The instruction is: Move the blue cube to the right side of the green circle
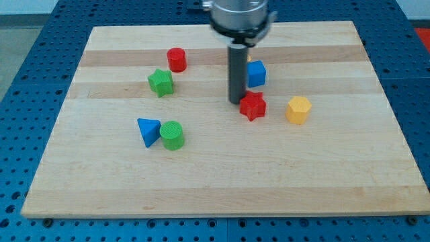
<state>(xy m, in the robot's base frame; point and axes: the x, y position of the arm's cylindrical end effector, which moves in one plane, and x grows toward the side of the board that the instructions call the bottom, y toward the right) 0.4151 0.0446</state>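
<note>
The blue cube [256,73] sits right of the board's centre, toward the view's top. The green circle [172,135], a short cylinder, stands lower and to the view's left, touching a blue triangle [148,130] on its left. My tip [236,101] rests on the board just below-left of the blue cube and right beside the left edge of a red star [253,105]. The rod hides part of a small yellow block behind it next to the blue cube.
A red cylinder [177,59] and a green star [160,82] lie at the upper left. A yellow hexagon [298,109] sits right of the red star. The wooden board [336,181] lies on a blue perforated table.
</note>
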